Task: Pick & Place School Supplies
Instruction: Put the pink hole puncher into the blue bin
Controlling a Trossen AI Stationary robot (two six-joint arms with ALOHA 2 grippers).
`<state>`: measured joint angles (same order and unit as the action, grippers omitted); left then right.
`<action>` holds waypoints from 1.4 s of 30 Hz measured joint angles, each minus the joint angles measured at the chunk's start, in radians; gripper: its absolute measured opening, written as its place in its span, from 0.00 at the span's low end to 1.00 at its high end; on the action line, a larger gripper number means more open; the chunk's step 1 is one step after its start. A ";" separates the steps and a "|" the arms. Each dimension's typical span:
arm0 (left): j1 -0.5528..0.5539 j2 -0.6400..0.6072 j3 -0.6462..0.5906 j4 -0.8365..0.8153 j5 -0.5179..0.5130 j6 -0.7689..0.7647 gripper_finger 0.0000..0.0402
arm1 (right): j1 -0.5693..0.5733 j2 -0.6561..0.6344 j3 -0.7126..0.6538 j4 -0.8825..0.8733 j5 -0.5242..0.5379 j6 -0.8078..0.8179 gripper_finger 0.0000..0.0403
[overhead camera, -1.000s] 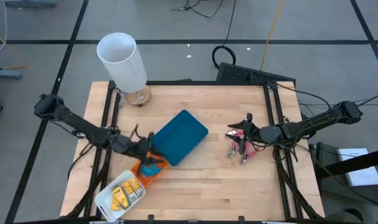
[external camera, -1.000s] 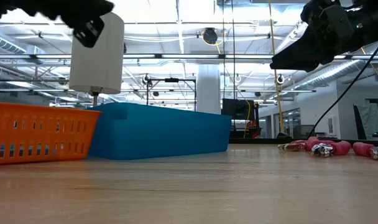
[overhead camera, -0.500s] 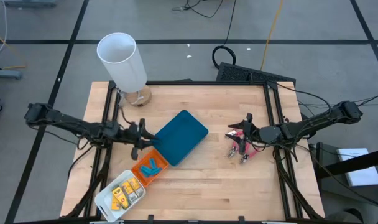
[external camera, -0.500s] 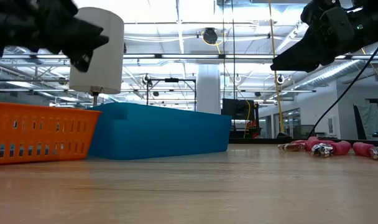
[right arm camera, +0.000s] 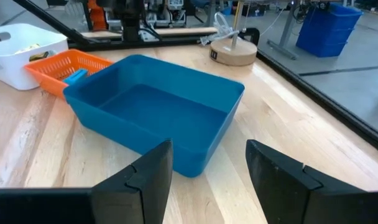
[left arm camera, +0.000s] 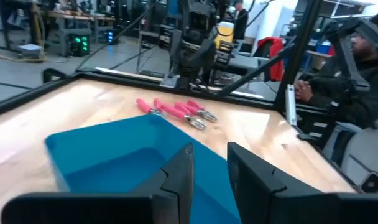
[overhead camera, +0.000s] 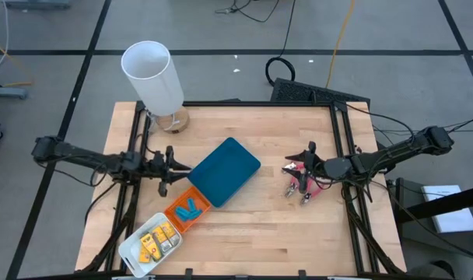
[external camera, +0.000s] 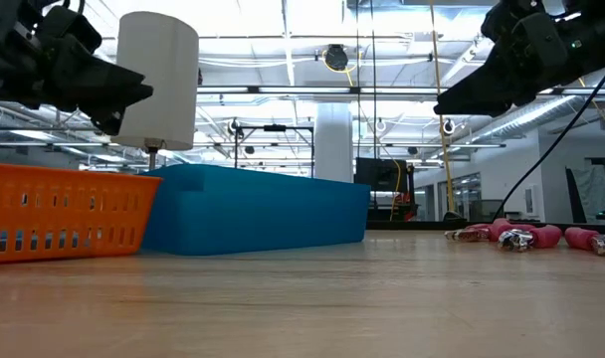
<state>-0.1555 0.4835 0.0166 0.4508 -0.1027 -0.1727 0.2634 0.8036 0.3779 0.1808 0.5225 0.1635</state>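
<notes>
My left pincer (overhead camera: 165,162) hangs at centre left of the overhead frame, fingers parted a narrow way and holding nothing, just beside the teal tray (overhead camera: 224,171). My right pincer (overhead camera: 309,161) hovers at centre right, spread wide and also empty, above the pink-handled tools (overhead camera: 302,183) lying loose on the wood. The light-blue pieces (overhead camera: 187,209) sit in the orange basket (overhead camera: 174,217), the yellow pieces (overhead camera: 154,240) in the white tray (overhead camera: 131,247), lower left. The risk lies right: the three tools look tangled, though the view is too small to be sure, so a descent could snag more than one or skid off a handle.
</notes>
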 joint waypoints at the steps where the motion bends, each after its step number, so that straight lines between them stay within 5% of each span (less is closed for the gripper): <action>1: 0.000 -0.030 0.000 -0.034 -0.005 0.003 0.24 | 0.000 0.000 0.000 -0.008 -0.001 0.005 0.48; 6: 0.000 -0.169 0.000 -0.164 -0.004 -0.004 0.24 | 0.000 0.000 0.000 -0.079 -0.040 0.008 0.48; 12: 0.000 -0.279 0.000 -0.262 -0.047 -0.014 0.24 | 0.004 0.000 0.000 -0.277 -0.355 0.069 0.48; 17: 0.000 -0.281 0.000 -0.286 -0.048 0.004 0.24 | 0.085 0.000 0.006 -0.540 -0.451 0.208 0.48; 23: 0.000 -0.274 0.000 -0.318 -0.048 0.018 0.24 | 0.157 0.000 0.094 -0.908 -0.472 0.362 0.48; 42: 0.000 -0.274 0.000 -0.328 -0.051 0.120 0.24 | 0.184 0.221 0.034 -0.863 -0.416 0.487 0.45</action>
<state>-0.1555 0.2100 0.0166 0.1233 -0.1535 -0.0531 0.4470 1.0244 0.4114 -0.6823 0.1069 0.6500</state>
